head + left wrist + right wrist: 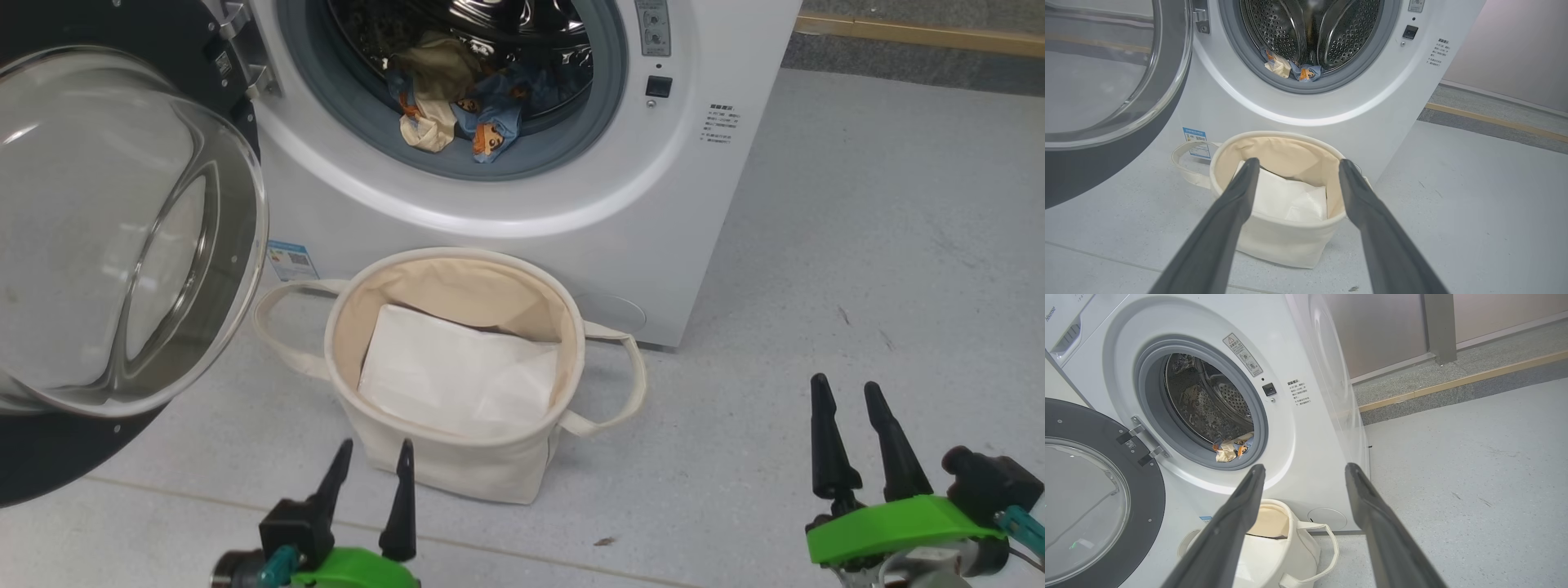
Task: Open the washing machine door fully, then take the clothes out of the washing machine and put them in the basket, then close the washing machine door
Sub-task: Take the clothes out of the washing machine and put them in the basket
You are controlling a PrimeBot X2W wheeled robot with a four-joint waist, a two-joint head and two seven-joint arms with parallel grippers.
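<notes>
Floor (857,269): pale grey and smooth, with a faint seam crossing near the grippers and a few dark specks.
Kerb (914,33): a raised grey edge with a yellow strip, far right.
White sheet (457,376): flat, rectangular and creased. It lies inside the basket and covers most of its bottom.
In the way: the basket (457,465) stands between both grippers and the porthole, just in front of the machine's lower panel. The washing machine door (114,237) takes up the near left, its glass bowl bulging outward.
Door, look: open, hung on a metal hinge (245,49) at the porthole's left. It has a wide glossy black rim and a clear glass centre.
Washing machine (571,245): a white front-loader, far centre. A grey gasket (571,147) rings the opening and a perforated steel drum shows behind it.
Machine markings: a blue sticker (291,260) sits low on the left, a printed label (721,124) to the right of the porthole, and a round cover (608,314) low on the right.
Clothes (457,106): in the drum, heaped at its bottom front and spilling onto the gasket's lower lip. Light blue fabric with orange prints lies beside a cream-yellow piece on the left, with a dull brownish piece on top.
Basket, look: a round cream canvas tub, upright, with a loop handle on each side.
Left gripper (375,447): near left, fingers spread and holding nothing, aimed at the basket but apart from it.
Right gripper (845,384): near right, released and holding nothing, over bare floor to the right of the basket.
</notes>
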